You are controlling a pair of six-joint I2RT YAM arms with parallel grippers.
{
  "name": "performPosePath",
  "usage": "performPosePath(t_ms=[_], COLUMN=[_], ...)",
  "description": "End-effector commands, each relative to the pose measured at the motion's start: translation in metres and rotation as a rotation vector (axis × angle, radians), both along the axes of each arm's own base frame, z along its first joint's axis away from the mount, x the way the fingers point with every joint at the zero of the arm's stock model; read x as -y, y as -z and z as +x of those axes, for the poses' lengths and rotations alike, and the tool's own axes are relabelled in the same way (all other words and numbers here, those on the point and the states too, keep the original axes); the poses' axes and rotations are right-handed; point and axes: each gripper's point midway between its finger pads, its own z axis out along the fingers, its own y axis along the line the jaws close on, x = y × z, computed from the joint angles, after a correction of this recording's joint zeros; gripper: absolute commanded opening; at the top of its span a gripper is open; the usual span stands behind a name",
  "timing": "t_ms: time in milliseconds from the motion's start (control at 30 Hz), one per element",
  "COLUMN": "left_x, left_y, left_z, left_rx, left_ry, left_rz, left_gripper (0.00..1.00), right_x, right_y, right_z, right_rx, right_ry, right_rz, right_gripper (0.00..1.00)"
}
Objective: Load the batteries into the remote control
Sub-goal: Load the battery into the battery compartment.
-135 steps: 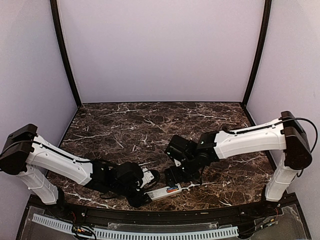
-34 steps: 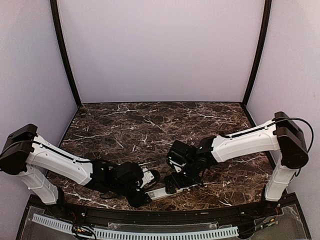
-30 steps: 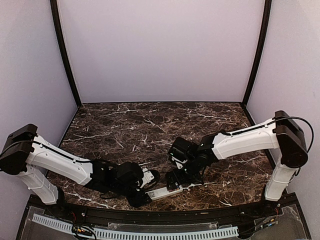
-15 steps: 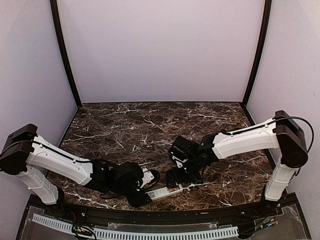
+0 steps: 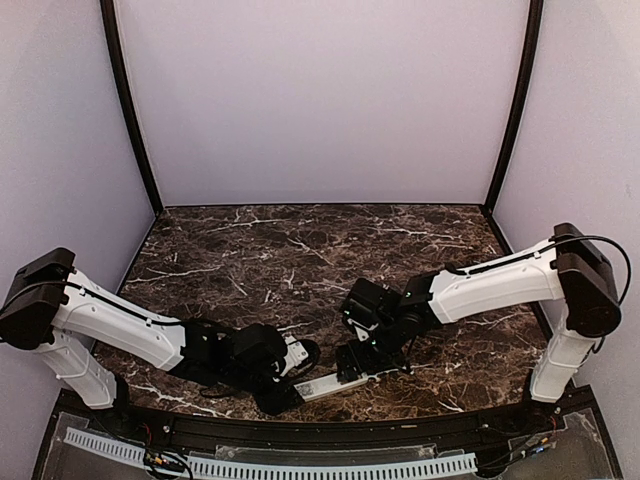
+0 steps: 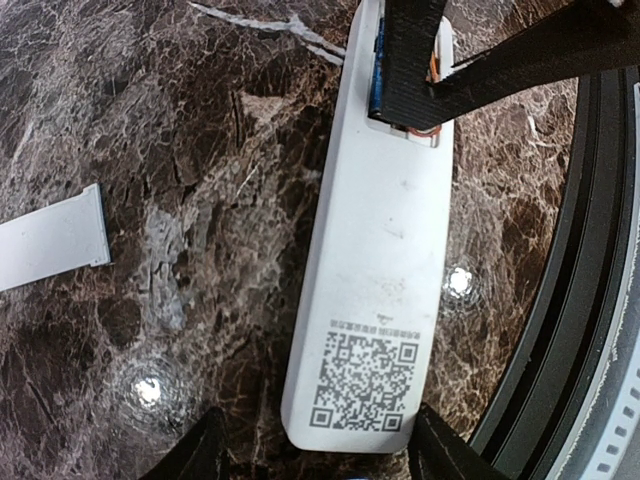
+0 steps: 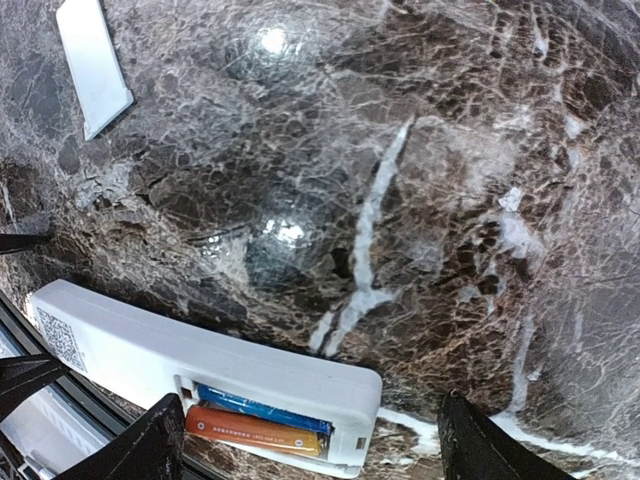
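The white remote control (image 6: 385,250) lies back-up on the marble near the table's front edge (image 5: 322,384), its QR label toward my left gripper. Its compartment is uncovered and holds both batteries side by side, the blue one (image 7: 262,408) and the orange one (image 7: 255,430). My left gripper (image 6: 315,455) is open and straddles the label end; one finger is at the remote's edge and there is a gap on the other side. My right gripper (image 7: 315,445) is open wide just above the compartment end, with a finger on either side. From above, the right gripper (image 5: 352,365) hides the batteries.
A flat white cover plate (image 7: 92,60) lies loose on the marble beside the remote, also visible in the left wrist view (image 6: 50,240). The table's black front rail (image 6: 560,330) runs close along the remote. Dark marble stretches toward the back wall.
My right gripper has moved back over the remote's compartment end, hiding the batteries from above, and its jaws have widened a little. The left arm and the remote have not moved.
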Motion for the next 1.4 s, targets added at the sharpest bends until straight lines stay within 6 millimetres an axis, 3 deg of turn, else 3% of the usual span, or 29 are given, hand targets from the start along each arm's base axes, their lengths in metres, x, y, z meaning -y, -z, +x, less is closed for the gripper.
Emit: performPosePath(t_ms=[0,400,600,767,833,1133,1233,1367], left_x=[-0.024,-0.024,-0.024,-0.025,-0.025,-0.022,-0.012,0.007], left_y=[0.025,0.027,0.027,0.027,0.027,0.026,0.016,-0.006], left_z=[-0.012,-0.013,-0.013,-0.012,-0.013,-0.014,-0.014,-0.013], left_rx=[-0.052,-0.055,-0.055,-0.053,-0.055,-0.054,-0.025,0.006], left_ry=[0.013,0.014,0.014,0.013,0.012,0.032,0.082,0.127], left_rz=[0.106,0.113,0.113,0.111,0.113,0.11,0.099,0.028], left_gripper=[0.6,0.59,0.59,0.59,0.59,0.55,0.54,0.54], right_x=[0.04,0.053,0.039,0.067,0.063,0.054,0.056,0.051], right_y=[0.023,0.046,0.034,0.042,0.042,0.058,0.068,0.064], right_z=[-0.005,-0.014,-0.007,-0.008,-0.01,-0.017,-0.021,-0.021], right_rx=[0.004,0.009,0.041,0.048,0.042,0.021,0.011,0.02], right_ry=[0.029,0.036,-0.02,0.027,0.033,0.009,0.011,-0.01], right_rz=[-0.2,-0.274,-0.236,-0.324,-0.285,-0.232,-0.225,-0.214], right_gripper=[0.83,0.78,0.8,0.76,0.69,0.65,0.67,0.74])
